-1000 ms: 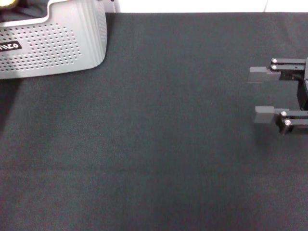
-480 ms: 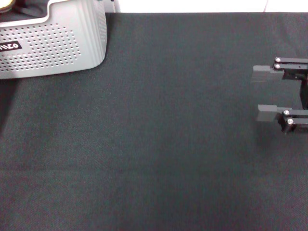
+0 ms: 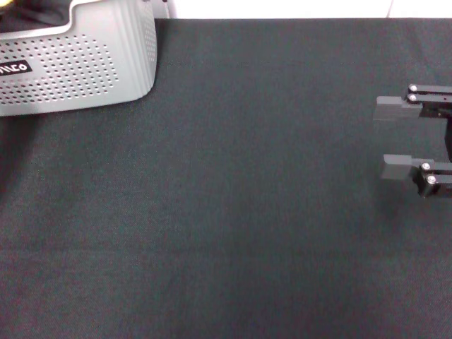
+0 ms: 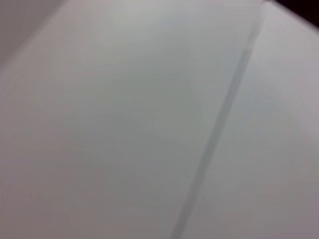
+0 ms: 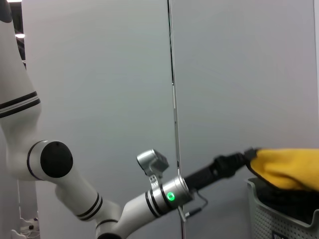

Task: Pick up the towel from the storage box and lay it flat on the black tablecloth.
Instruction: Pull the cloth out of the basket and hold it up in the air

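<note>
Your left gripper [image 5: 251, 155] is at the storage box [image 3: 78, 60], which sits at about ten o'clock on the worktop. In the right wrist view it meets the yellow towel [image 5: 289, 168] bulging over the box rim; you cannot tell whether it is pinching the cloth or merely touching it.

If the hold is shallow or catches only one layer, the towel may slip free as you lift. If a fold is snagged on the rim, pulling could drag or tip the box.

Your right gripper [image 3: 397, 138] hovers at three o'clock with its fingers spread wide, empty, above the black tablecloth [image 3: 233, 212]. Lay the towel toward the centre, or its far edge may drape over that parked gripper and bunch instead of lying flat.
</note>
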{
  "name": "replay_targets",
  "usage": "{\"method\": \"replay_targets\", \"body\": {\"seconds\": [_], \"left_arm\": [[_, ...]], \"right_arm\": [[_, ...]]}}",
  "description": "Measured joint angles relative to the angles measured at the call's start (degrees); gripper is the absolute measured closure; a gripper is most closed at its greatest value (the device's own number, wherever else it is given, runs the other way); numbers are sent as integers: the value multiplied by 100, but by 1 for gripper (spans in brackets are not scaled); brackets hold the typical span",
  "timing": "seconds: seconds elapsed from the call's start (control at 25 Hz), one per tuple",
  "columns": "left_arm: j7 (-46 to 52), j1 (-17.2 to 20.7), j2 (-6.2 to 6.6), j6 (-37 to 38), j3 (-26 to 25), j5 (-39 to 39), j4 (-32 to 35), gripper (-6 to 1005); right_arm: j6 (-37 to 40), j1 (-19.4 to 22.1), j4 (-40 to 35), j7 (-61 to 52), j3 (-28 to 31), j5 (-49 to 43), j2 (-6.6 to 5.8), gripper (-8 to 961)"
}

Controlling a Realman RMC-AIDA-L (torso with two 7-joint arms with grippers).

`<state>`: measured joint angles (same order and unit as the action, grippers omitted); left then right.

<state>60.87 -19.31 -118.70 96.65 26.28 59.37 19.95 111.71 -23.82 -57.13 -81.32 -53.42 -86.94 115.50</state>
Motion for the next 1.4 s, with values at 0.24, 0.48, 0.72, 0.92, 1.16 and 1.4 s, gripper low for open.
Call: {"method": "replay_targets", "body": {"seconds": [0.24,0.48,0.72,0.92,1.16,1.4], "left_arm": [[977,-3,177,1112,437,391,614,983],[2029,-47,427,2033,1587,86,1400,985],[2376,46,637,2033,2860,-543,2178,986],[2443,-23,839,2033,3543,-603,2607,986],[2312,-91,941,2032,4125,-274,3289,986],[2146,-57,950,2030,4536,-12,4089,986]], "right_arm": [[7,9,0,17,-1,2,11,321],[-3,9,7,84,-1,2,20,321],[-19,-32,123,165,-1,6,4,321],[-34,-69,138,299,-1,11,6,321],[-34,-156,202,527,-45,31,32,321],[-48,-357,385,885,-71,31,29,322]]}}
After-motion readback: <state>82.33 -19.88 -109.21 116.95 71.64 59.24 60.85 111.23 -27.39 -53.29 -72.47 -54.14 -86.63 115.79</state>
